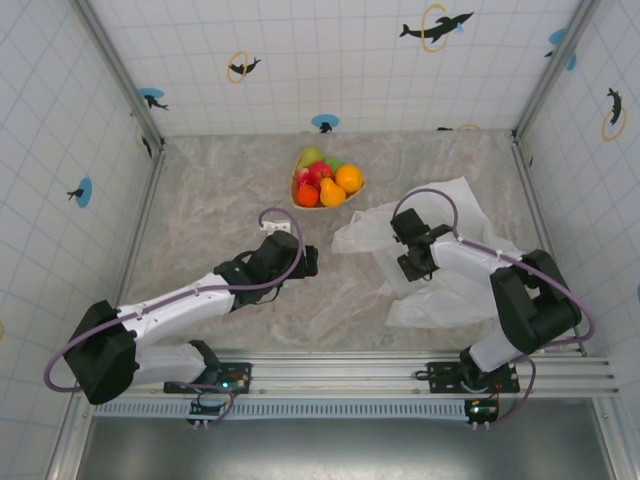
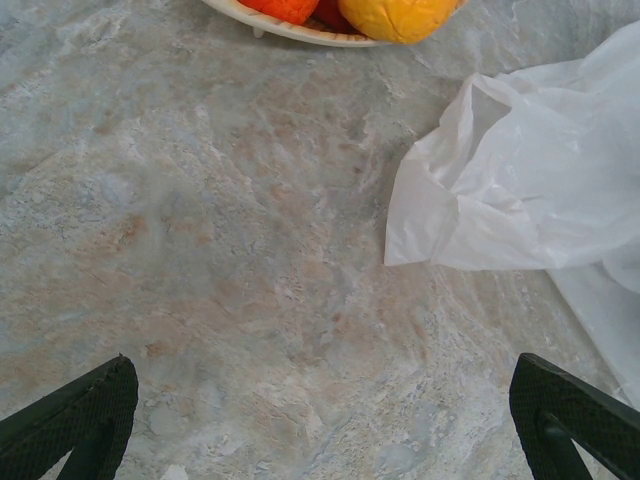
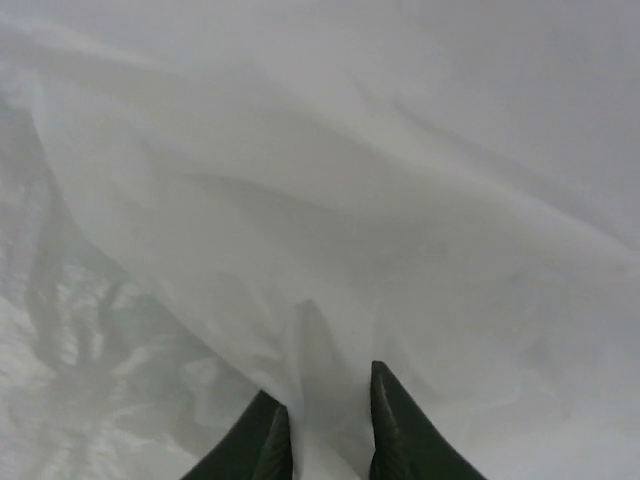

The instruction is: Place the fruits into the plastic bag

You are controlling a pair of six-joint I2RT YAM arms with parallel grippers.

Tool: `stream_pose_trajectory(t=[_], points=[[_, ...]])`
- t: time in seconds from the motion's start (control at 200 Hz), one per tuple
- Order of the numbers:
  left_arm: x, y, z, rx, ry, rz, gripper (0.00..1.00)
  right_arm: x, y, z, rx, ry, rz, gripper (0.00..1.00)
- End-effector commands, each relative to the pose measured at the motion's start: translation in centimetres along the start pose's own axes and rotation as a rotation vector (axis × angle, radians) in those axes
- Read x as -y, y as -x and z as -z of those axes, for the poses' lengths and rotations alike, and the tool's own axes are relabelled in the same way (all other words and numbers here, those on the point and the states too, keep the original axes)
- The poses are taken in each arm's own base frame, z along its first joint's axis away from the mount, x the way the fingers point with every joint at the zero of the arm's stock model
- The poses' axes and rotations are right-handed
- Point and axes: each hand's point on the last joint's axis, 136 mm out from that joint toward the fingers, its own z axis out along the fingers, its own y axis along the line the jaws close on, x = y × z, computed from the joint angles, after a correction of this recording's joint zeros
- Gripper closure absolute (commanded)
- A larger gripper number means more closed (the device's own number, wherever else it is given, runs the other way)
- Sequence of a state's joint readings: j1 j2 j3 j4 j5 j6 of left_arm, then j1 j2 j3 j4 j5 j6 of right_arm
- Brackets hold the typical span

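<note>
- The right gripper (image 3: 325,392) was nearly closed, pinching a fold of the thin translucent white plastic bag (image 1: 455,208), right of centre.
- The left gripper (image 2: 322,375) gaped wide, empty.
- The small glossy red, orange and green fruits (image 1: 325,180) sat piled upper centre.
- Risk: the slippery film could slide out of that slim pinch, so the bag would not open.

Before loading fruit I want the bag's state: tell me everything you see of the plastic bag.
The plastic bag is thin, translucent white film, wrinkled and folded, lying slumped and mostly flat on the marbled table, to the right of the heart-shaped plate and apart from it. The right gripper has its jaws nearly together on a raised fold of the film.
</note>
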State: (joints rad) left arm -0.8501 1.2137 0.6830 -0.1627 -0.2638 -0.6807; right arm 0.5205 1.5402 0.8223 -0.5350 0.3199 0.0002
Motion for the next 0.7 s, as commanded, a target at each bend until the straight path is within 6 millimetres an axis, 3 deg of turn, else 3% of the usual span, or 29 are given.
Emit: stream_pose_trajectory(t=[0.0,0.055,0.19,0.365,0.51,0.696], points=[[0.2,0.5,-0.2,0.017,0.005,-0.024,0.02,1.9,1.5,2.0,0.058,-0.040,-0.018,0.93],[0.6,0.7,-0.2,0.026,-0.013,-0.039,0.02,2.4,2.0,3.1,0.103,-0.022,-0.049,1.00],[3.1,1.5,-0.6,0.069,-0.132,-0.165,0.03,1.9,4.2,7.0,0.277,0.154,-0.144,1.00],[6.7,2.2,-1.2,0.136,-0.245,-0.473,0.03,1.6,6.0,11.3,0.430,0.303,-0.196,1.00],[7.9,3.2,-2.1,0.226,-0.212,-0.703,0.02,2.3,6.2,12.5,0.439,0.312,-0.191,1.00],[8.0,5.4,-4.5,0.249,-0.078,-0.782,0.02,2.1,5.9,13.1,0.450,0.336,-0.182,1.00]])
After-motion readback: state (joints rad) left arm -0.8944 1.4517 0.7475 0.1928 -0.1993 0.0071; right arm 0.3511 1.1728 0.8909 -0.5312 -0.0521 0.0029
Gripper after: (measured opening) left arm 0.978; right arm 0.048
